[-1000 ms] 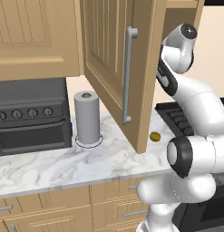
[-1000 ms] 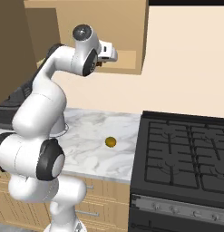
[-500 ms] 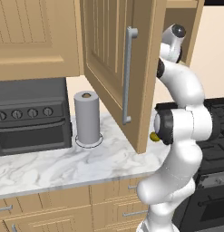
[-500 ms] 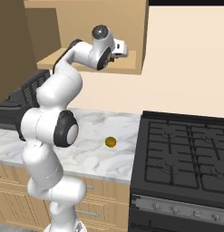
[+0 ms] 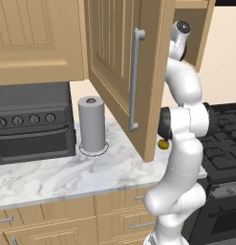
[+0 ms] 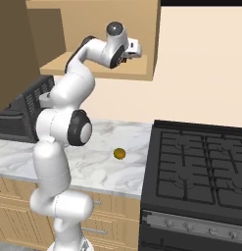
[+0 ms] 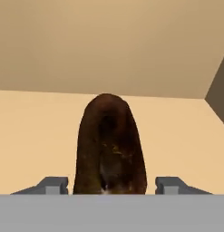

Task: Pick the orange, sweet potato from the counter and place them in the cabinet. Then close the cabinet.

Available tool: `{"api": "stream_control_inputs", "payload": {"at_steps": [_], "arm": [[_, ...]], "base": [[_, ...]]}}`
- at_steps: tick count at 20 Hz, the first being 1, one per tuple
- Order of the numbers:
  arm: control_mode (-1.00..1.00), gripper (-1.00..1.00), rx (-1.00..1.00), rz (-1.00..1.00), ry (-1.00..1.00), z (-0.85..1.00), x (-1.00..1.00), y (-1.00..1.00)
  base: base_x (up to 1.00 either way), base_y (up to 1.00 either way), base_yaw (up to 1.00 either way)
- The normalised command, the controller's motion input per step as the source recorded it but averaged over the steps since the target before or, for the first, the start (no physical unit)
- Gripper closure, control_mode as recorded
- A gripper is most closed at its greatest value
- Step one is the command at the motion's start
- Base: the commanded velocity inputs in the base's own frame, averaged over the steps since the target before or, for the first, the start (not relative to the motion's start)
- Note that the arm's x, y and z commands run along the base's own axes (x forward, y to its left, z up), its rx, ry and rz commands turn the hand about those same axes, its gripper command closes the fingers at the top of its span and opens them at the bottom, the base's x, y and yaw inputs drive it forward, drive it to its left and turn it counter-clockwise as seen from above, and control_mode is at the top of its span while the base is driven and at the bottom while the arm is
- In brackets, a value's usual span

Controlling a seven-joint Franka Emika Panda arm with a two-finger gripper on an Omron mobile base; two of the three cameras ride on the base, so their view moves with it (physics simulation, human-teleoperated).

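Note:
The brown sweet potato (image 7: 109, 145) lies on the light-wood floor of the open cabinet (image 6: 93, 66). My gripper (image 7: 112, 186) is inside the cabinet at shelf height (image 6: 123, 59). Its fingertips (image 7: 52, 185) stand on either side of the sweet potato with a small gap on each side, so the jaws are open. The orange (image 6: 119, 153) sits on the marbled counter (image 6: 93, 169) near the stove. In the left base view the orange (image 5: 163, 144) peeks out beside my arm, below the open cabinet door (image 5: 119, 62).
The open door with its grey bar handle (image 5: 134, 79) hangs out over the counter (image 5: 67, 172). A grey paper-towel roll (image 5: 92, 124) and a dark oven (image 5: 31, 124) stand to the left. A black stove (image 6: 201, 166) borders the counter on the right.
The arm has straightened up and pushed the hand deeper into the cabinet. The jaws have opened and let go of the sweet potato.

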Motion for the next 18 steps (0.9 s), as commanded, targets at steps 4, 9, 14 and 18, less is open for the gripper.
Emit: {"api": "stream_control_inputs", "payload": {"at_steps": [4,9,14,18], "arm": [[-1.00,-1.00,0.00,0.00,-0.21,-0.03,-0.99,-0.11],[-1.00,-1.00,-0.01,0.00,0.03,-0.08,-1.00,0.05],[-1.00,-1.00,-0.08,0.00,0.22,-0.84,-1.00,0.31],[-1.00,-1.00,-0.02,0.00,0.26,-0.96,-1.00,0.13]], "base": [[0.00,0.00,0.00],[0.00,0.00,0.00],[0.00,0.00,0.00],[0.00,0.00,0.00]]}}
